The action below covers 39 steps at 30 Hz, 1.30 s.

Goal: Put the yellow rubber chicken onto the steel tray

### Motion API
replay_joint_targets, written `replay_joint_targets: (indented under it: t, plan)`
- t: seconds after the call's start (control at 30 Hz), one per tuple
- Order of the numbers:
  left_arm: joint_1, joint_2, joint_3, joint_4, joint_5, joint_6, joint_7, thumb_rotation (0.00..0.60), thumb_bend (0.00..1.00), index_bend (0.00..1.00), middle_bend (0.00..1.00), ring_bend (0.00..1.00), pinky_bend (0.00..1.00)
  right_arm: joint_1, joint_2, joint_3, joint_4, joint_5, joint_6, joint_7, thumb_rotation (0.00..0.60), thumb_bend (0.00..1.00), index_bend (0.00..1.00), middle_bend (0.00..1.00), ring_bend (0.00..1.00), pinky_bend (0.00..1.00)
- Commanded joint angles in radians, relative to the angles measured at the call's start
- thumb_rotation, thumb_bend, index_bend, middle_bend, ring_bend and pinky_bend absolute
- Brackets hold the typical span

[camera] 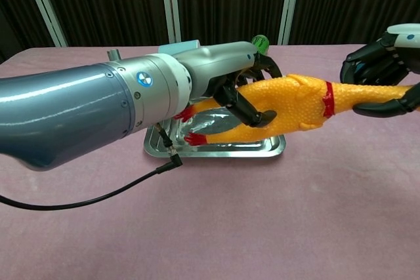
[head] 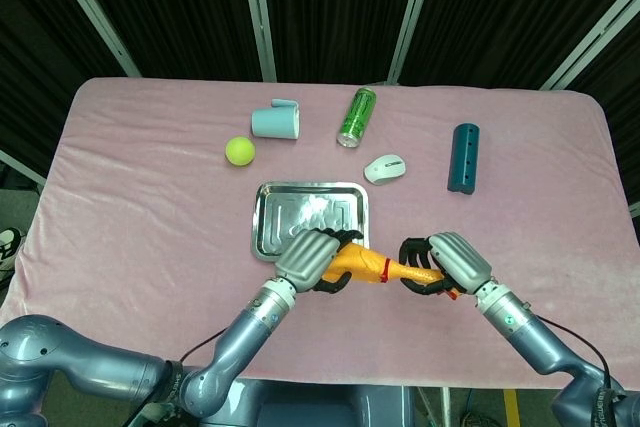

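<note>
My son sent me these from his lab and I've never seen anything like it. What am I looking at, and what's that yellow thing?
It is a two-armed robot with human-like hands, steered remotely by a person. One camera looks down from its head; the other looks forward from its chest, so the left arm looms large there. The left hand and right hand both hold a yellow rubber chicken just above the near edge of a steel tray, where it should go. Further back on the pink table lie a tennis ball, a pale blue cup on its side, a green can, a white mouse and a dark teal cylinder.
</note>
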Motion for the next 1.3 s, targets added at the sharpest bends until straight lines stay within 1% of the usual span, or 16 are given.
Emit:
replay_joint_targets:
  t: [0.03,0.1,0.17,0.3,0.37,0.5,0.6,0.7,0.77,0.8,0.83,0.87,0.93,1.07,1.17,1.3]
  plan:
    - [-0.007,-0.006,-0.001,0.006,-0.005,0.005,0.000,0.526,0.53,0.31,0.43,0.41,0.44,-0.002,0.001,0.000,-0.002,0.000,0.004,0.004,0.600,0.79,0.86,0.69,0.70,0.83]
    - [-0.010,-0.010,0.000,0.011,-0.003,0.011,0.000,0.550,0.57,0.39,0.51,0.47,0.48,-0.003,0.002,0.000,-0.003,-0.002,0.006,0.007,0.600,0.79,0.86,0.69,0.70,0.83]
    - [-0.012,-0.014,0.000,0.013,0.001,0.016,-0.004,0.592,0.61,0.48,0.61,0.55,0.55,-0.004,0.003,-0.001,-0.003,-0.005,0.010,0.009,0.600,0.79,0.86,0.69,0.70,0.83]
    - [-0.012,-0.024,0.003,0.018,0.024,0.033,-0.016,0.600,0.66,0.62,0.75,0.66,0.63,-0.004,0.002,-0.003,-0.003,-0.010,0.013,0.011,0.600,0.79,0.87,0.69,0.70,0.83]
    - [-0.010,-0.030,0.005,0.023,0.037,0.043,-0.025,0.600,0.69,0.67,0.80,0.70,0.66,-0.005,0.002,-0.004,-0.004,-0.011,0.014,0.013,0.600,0.79,0.87,0.69,0.70,0.84]
    - [-0.008,-0.037,0.011,0.031,0.058,0.056,-0.035,0.600,0.70,0.69,0.82,0.72,0.66,-0.007,0.001,-0.004,-0.002,-0.013,0.019,0.016,0.600,0.79,0.87,0.69,0.70,0.84]
    - [-0.006,-0.037,0.016,0.032,0.066,0.060,-0.038,0.600,0.63,0.63,0.76,0.67,0.64,-0.008,0.001,-0.006,0.001,-0.013,0.021,0.018,0.600,0.79,0.87,0.69,0.70,0.84]
    - [-0.004,-0.029,0.022,0.021,0.067,0.055,-0.041,0.600,0.54,0.48,0.63,0.57,0.59,-0.010,0.000,-0.005,0.005,-0.012,0.024,0.019,0.600,0.79,0.87,0.69,0.70,0.84]
    - [-0.003,-0.017,0.026,0.007,0.062,0.045,-0.042,0.600,0.44,0.38,0.56,0.51,0.54,-0.011,0.000,-0.005,0.009,-0.011,0.026,0.019,0.600,0.79,0.87,0.69,0.70,0.84]
    - [-0.002,-0.010,0.026,0.000,0.061,0.042,-0.044,0.588,0.35,0.31,0.51,0.47,0.51,-0.012,0.000,-0.005,0.010,-0.010,0.026,0.020,0.600,0.80,0.87,0.69,0.70,0.84]
    - [0.000,-0.005,0.026,-0.005,0.062,0.042,-0.047,0.566,0.28,0.26,0.47,0.44,0.48,-0.012,0.001,-0.005,0.012,-0.010,0.027,0.020,0.600,0.80,0.87,0.69,0.70,0.84]
    - [0.002,-0.001,0.026,-0.010,0.065,0.044,-0.051,0.537,0.25,0.21,0.43,0.40,0.46,-0.013,0.001,-0.005,0.014,-0.009,0.028,0.020,0.600,0.80,0.87,0.69,0.70,0.84]
    - [0.009,0.009,0.028,-0.022,0.076,0.049,-0.060,0.501,0.23,0.14,0.37,0.36,0.42,-0.015,0.001,-0.006,0.018,-0.008,0.029,0.023,0.600,0.80,0.87,0.69,0.70,0.84]
    - [0.017,0.027,0.036,-0.039,0.095,0.051,-0.071,0.476,0.22,0.07,0.27,0.27,0.36,-0.017,0.002,-0.008,0.025,-0.010,0.033,0.028,0.600,0.80,0.87,0.69,0.70,0.84]
    - [0.027,0.044,0.052,-0.052,0.126,0.062,-0.076,0.468,0.22,0.05,0.21,0.22,0.32,-0.021,0.004,-0.010,0.030,-0.013,0.038,0.036,0.600,0.80,0.87,0.69,0.70,0.84]
    - [0.049,0.061,0.075,-0.062,0.192,0.092,-0.087,0.469,0.22,0.05,0.18,0.20,0.32,-0.024,0.002,-0.013,0.039,-0.016,0.044,0.043,0.600,0.80,0.87,0.69,0.70,0.84]
